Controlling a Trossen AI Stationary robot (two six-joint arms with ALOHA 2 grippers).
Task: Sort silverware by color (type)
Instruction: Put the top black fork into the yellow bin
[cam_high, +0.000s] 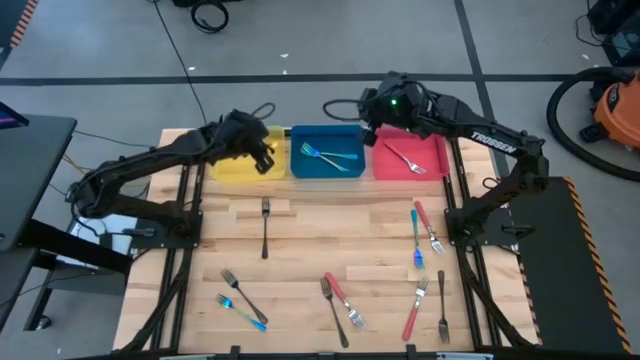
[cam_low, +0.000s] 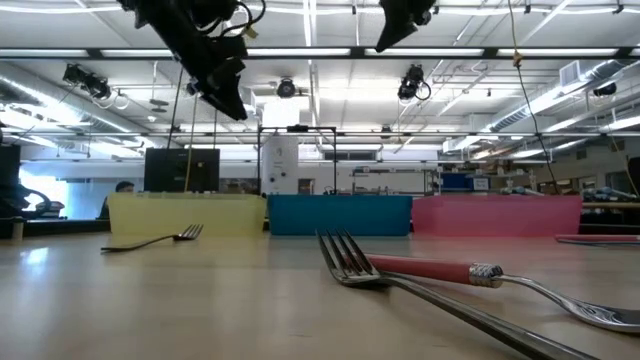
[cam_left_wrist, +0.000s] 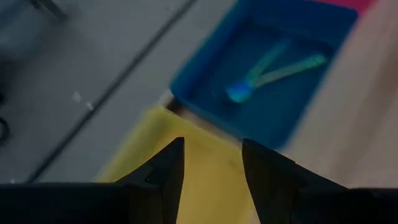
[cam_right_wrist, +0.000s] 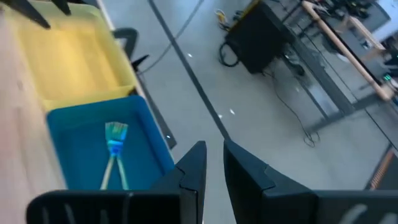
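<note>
Found the left gripper's fingers spread apart with nothing between them, hanging above the yellow bin. Saw no fork in that bin from above. Found the right gripper with its fingers drawn close, a slim gap left between them and nothing held, raised over the far edge of the bins, about where the blue bin meets the red bin.

Counted two blue-handled forks crossed in the blue bin and one fork in the red bin. Noted the rest of the silverware loose on the wooden table: a dark fork alone just in front of the yellow bin, a dark and a blue one together near the front left, a dark and a red one crossing at the front centre, several more red, blue and dark ones to the right.

Judged this as a pause between a drop and the next pick, sorting only begun. Judged the lone dark fork the handiest target for the left gripper: would call for swinging back over the table, lining the fingers across the thin handle, lowering flat to the wood, then pinching.
</note>
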